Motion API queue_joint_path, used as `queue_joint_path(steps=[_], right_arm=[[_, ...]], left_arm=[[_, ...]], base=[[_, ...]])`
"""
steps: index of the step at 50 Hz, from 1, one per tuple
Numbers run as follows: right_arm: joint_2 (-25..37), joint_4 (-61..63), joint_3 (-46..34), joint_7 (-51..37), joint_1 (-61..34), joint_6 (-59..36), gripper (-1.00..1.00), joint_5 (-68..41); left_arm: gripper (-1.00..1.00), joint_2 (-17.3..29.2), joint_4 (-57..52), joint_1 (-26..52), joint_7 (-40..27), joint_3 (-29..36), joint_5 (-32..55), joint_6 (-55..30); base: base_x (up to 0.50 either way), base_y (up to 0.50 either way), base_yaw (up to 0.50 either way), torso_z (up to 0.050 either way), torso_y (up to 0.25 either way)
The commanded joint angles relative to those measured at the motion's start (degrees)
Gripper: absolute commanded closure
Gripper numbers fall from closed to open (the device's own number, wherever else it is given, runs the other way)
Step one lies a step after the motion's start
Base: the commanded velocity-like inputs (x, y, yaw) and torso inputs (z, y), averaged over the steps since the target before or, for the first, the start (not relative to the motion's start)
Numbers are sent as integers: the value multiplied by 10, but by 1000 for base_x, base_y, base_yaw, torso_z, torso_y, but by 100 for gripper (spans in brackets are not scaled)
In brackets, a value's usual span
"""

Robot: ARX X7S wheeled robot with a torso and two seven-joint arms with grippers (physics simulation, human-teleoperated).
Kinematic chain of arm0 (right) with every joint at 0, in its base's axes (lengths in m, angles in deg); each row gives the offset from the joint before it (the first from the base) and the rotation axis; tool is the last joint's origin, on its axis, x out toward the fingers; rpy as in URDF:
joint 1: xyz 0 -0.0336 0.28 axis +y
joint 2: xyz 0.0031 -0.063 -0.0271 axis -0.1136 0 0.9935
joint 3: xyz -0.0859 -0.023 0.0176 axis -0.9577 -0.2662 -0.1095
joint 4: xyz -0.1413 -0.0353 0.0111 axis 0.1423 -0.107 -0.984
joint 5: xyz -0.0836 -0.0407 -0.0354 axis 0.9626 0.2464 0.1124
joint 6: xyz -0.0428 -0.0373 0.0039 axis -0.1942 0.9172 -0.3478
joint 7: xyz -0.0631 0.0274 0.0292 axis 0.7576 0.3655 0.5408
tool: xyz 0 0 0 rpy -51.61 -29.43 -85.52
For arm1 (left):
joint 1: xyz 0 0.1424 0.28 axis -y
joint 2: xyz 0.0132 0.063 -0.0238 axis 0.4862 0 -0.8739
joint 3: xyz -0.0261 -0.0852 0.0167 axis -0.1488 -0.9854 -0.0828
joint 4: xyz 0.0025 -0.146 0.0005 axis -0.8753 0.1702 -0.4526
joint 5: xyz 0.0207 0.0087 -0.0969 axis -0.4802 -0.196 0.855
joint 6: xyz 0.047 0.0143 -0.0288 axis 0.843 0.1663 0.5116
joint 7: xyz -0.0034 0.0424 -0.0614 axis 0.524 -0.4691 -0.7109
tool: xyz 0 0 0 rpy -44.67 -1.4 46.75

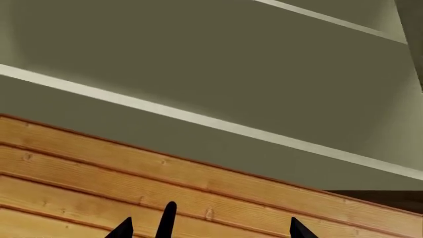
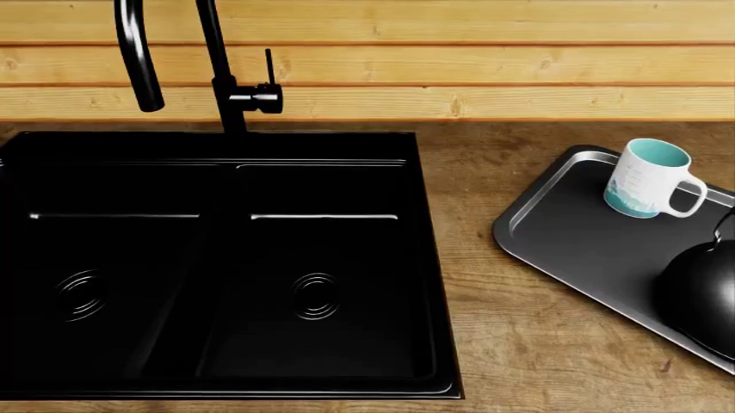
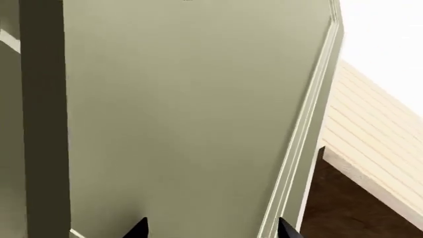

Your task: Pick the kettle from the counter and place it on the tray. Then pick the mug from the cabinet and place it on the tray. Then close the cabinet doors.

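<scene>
In the head view the white mug (image 2: 649, 181) with its teal inside stands upright at the far end of the dark grey tray (image 2: 574, 232). The glossy black kettle (image 2: 703, 297) sits on the tray's near end, partly cut off by the frame edge. The tray lies on the wooden counter (image 2: 505, 344), right of the sink. Neither gripper shows in the head view. My left gripper (image 1: 210, 231) is open and empty, facing the green cabinet's inside with its pale shelf edges (image 1: 198, 119). My right gripper (image 3: 213, 230) is open and empty, close in front of a pale green cabinet door panel (image 3: 185, 124).
A black double sink (image 2: 219, 267) with a tall black faucet (image 2: 224, 77) fills the counter's left. Pale wooden wall planks (image 2: 460, 64) run behind it and show below the cabinet in the left wrist view (image 1: 99, 173). A thin black upright shape (image 1: 168, 218) stands between the left fingertips.
</scene>
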Motion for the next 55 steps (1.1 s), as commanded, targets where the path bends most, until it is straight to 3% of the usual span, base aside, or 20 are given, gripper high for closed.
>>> queue_joint_path(steps=[1,13,40,55], right_arm=[[4,-110,-112,34,60,10,-100,-56],[3,-129,-174,35,70,29,-100,-31],[-28,-203,-226,4,125,83,-100,-32],[-34,-227,-282,-30,139,108,-100,-87]], left_arm=[[-100,0,7,-12,4,7,-8,18],[-100,0,14,-23,6,13,-18,30],[-100,0,34,-58,10,39,-52,69],[-100,0,42,-71,11,48,-63,86]], base=[[0,0,0,0,0],[4,0,0,0,0],[4,-1,-1,0,0],[4,-1,-1,0,0]])
